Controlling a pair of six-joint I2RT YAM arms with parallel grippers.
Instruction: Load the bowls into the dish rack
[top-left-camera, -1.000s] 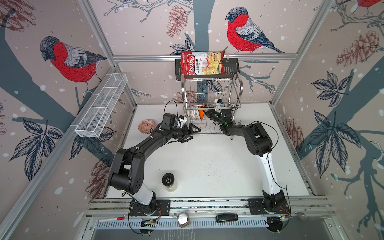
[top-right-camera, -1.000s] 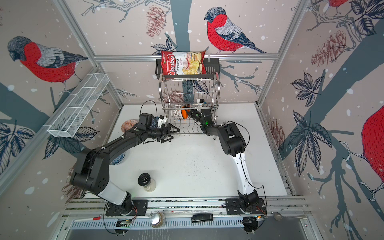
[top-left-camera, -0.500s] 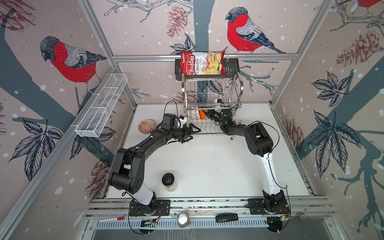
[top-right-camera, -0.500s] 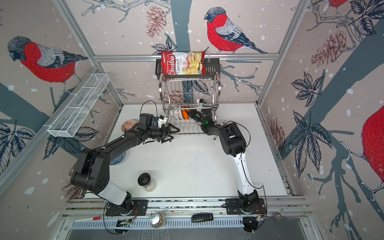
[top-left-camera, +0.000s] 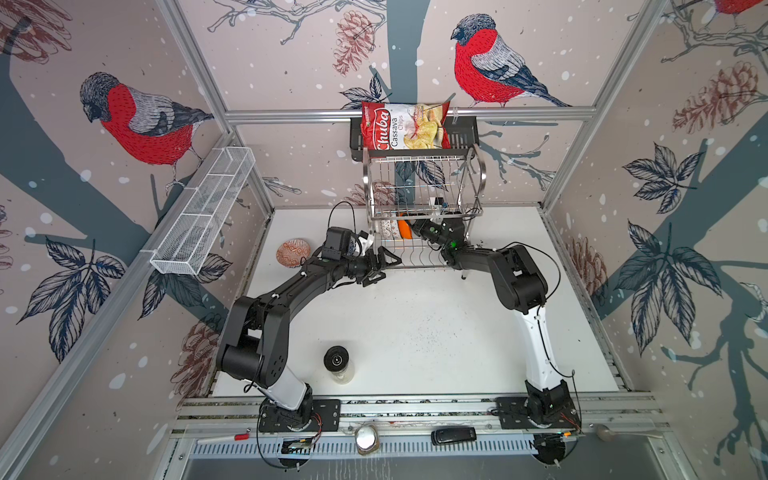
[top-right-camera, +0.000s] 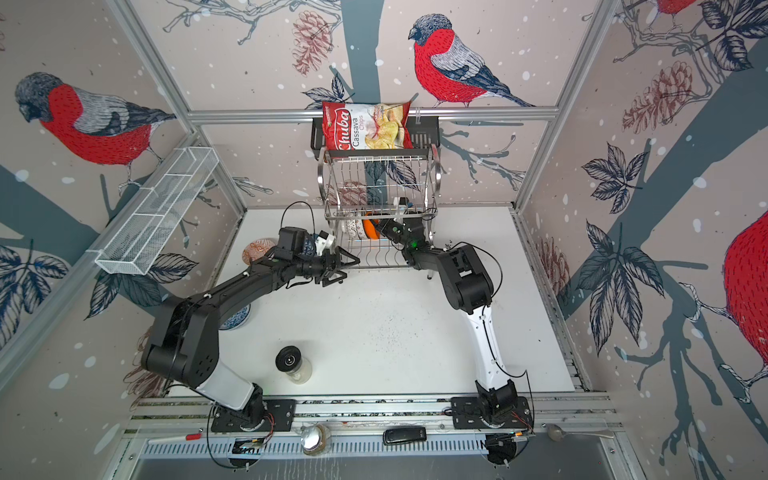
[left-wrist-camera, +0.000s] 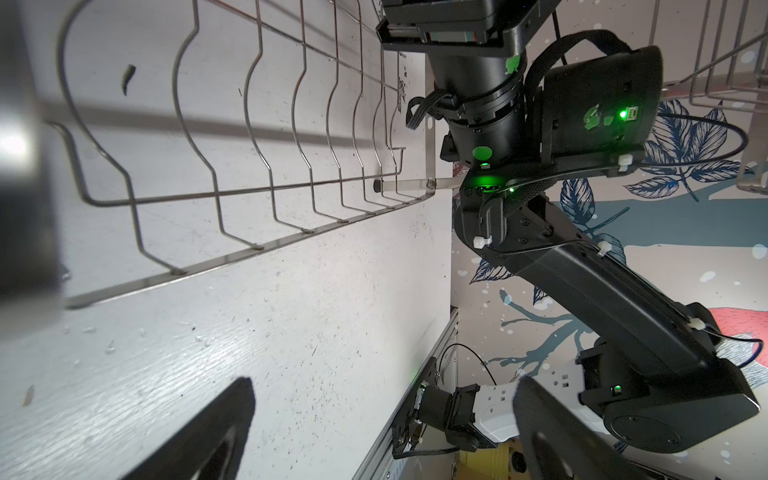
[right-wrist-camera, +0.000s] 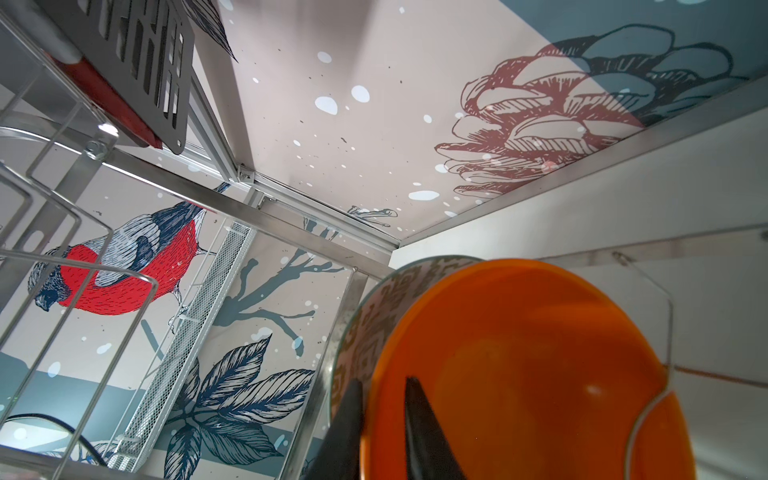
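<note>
Since a second ago almost nothing has shifted: both arms and every bowl hold the same places in both top views, and the right arm's wrist has only nudged a little inside the dish rack (top-left-camera: 419, 183).

The right pincer (right-wrist-camera: 382, 380) reaches into the rack's lower tier at the plain orange bowl (right-wrist-camera: 519, 353). Its two fingers stand a little apart, astride the bowl's rim, one outside the wall and one inside. A strip of orange shows between the inner finger and the rim, so the hold looks loose rather than clamped. The orange bowl stands on edge among the lower tier's wires. Just beside it, on the side nearer the rack's left end, the grey-green patterned bowl (right-wrist-camera: 374, 311) also stands on edge.

The left pincer (top-left-camera: 384, 270) hovers in front of the rack's lower left corner, fingers spread wide and holding nothing. Its wrist view shows a run of bare wire slots in the lower tier.

On the tabletop (top-left-camera: 415, 332), the red-orange patterned bowl (top-left-camera: 293, 252) sits near the left wall, well apart from the rack. In a top view the blue-white floral bowl (top-right-camera: 237, 321) peeks out from under the left arm. A black-lidded jar (top-left-camera: 336, 359) stands nearer the front. Behind the rack, a chips bag (top-left-camera: 403, 126) rests in a black basket (top-left-camera: 461, 137).
</note>
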